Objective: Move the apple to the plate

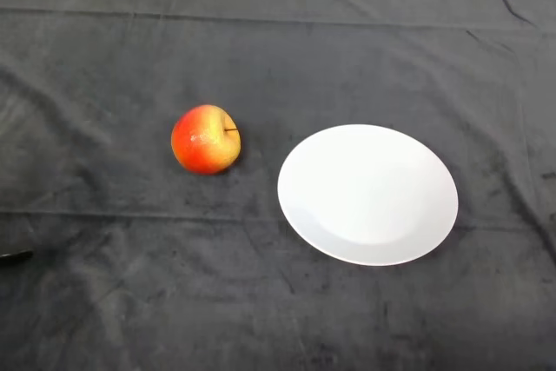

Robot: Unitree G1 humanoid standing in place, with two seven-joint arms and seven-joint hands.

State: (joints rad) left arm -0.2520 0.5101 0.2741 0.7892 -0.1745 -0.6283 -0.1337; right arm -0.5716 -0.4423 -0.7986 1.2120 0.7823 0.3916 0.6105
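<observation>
The apple (206, 139) sat on the dark cloth (287, 58) just to the left of the white plate (367, 194) and a little farther back. It was near the plate but not touching it, with a strip of bare cloth between them. It was red on the side facing away from the plate and yellow on the side towards it. It lay tipped over, so that its stem pointed roughly at the plate's rim. The plate itself had nothing on it.

Of the robot I could make out almost nothing. There was only a thin dark sliver at the edge of the table, far to the left of the plate and nearer the front than the apple, which I took to be the tip of the left hand (13, 256). Too little of it showed to say whether it was spread wide, drawn in, or holding anything.

What mattered, to my eye, was the line-up. From that sliver the apple lay to the right and farther back, and the plate lay beyond the apple in much the same direction. So I judged the reach would meet the fruit first and then only need a short carry onward to the right. The apple being round, no angle of approach looked much better than another, though it might roll on the soft cloth if nudged.
</observation>
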